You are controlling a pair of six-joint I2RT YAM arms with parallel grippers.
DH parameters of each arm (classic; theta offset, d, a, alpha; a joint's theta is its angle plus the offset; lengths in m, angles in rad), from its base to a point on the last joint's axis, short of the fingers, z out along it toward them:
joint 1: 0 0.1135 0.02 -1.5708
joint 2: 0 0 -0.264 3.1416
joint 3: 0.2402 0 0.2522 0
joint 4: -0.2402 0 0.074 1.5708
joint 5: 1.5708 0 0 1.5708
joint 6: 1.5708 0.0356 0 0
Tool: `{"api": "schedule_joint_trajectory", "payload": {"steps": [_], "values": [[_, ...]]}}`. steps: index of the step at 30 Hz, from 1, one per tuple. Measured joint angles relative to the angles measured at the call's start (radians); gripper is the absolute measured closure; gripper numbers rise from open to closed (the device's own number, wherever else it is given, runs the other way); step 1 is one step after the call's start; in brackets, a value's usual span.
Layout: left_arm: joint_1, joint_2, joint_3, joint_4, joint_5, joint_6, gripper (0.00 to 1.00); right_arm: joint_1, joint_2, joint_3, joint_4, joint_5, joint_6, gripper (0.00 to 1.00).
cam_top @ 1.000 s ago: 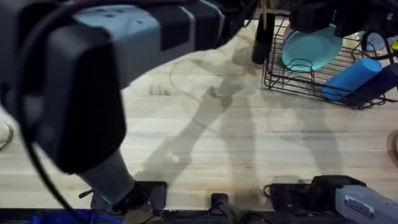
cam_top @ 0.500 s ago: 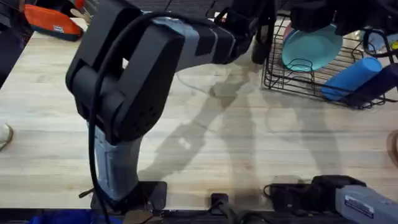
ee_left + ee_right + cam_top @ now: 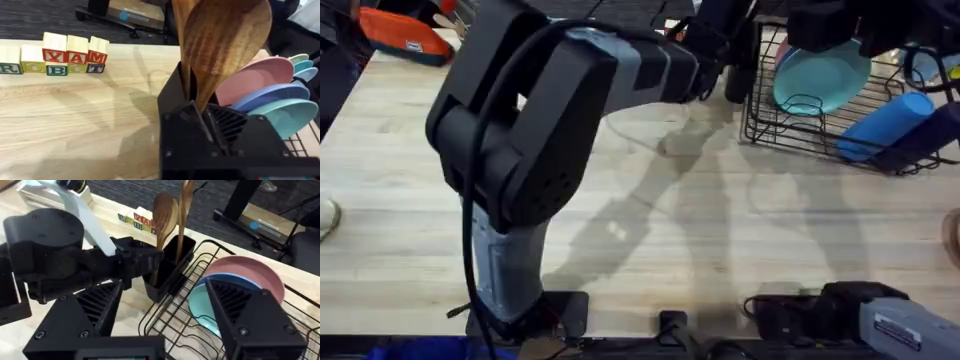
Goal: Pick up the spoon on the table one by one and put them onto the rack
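Observation:
A wooden spoon (image 3: 225, 45) stands bowl-up, its neck pinched between the fingers of my left gripper (image 3: 200, 112), which is shut on it right at the tall black utensil holder (image 3: 172, 87). Another wooden utensil (image 3: 180, 25) rises just behind it. In the right wrist view the spoon (image 3: 164, 212) stands in the holder (image 3: 172, 275) with the left gripper (image 3: 147, 260) against it. From overhead, the left arm reaches across the table (image 3: 720, 230) to the holder (image 3: 740, 75) at the black wire rack (image 3: 820, 135). My right gripper (image 3: 164, 285) hovers open above the rack (image 3: 165, 315).
Pink, blue and teal plates (image 3: 820, 80) stand in the rack beside a blue cylinder (image 3: 885, 125). Lettered wooden blocks (image 3: 55, 55) line the table's far edge. An orange and black object (image 3: 405, 40) lies at the far left corner.
A second ago the left arm loomed large under the camera; it has since swung down and forward to the holder. Over the last half second it barely moved.

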Motion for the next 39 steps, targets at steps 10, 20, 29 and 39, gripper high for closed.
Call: {"api": "schedule_joint_trajectory", "payload": {"steps": [10, 20, 29, 39], "values": [[0.0, -0.001, 0.0, -0.034, 0.008, 0.052, 0.049, 0.0, 0.0, 0.0, 0.0, 0.0, 0.0, 0.006], [0.015, -0.261, 0.0, -0.347, -0.07, 0.239, 0.006, 0.0, 0.0, 0.0, -0.01, 0.0, 0.0, 0.006], [0.137, -0.485, 0.0, -0.796, -0.214, 0.311, 0.007, 0.0, 0.0, 0.0, -0.06, 0.0, 0.0, 0.006], [0.341, -0.627, 0.0, -1.137, -0.257, 0.321, 0.007, 0.0, 0.0, 0.0, -0.117, 0.0, 0.0, 0.006]]}}
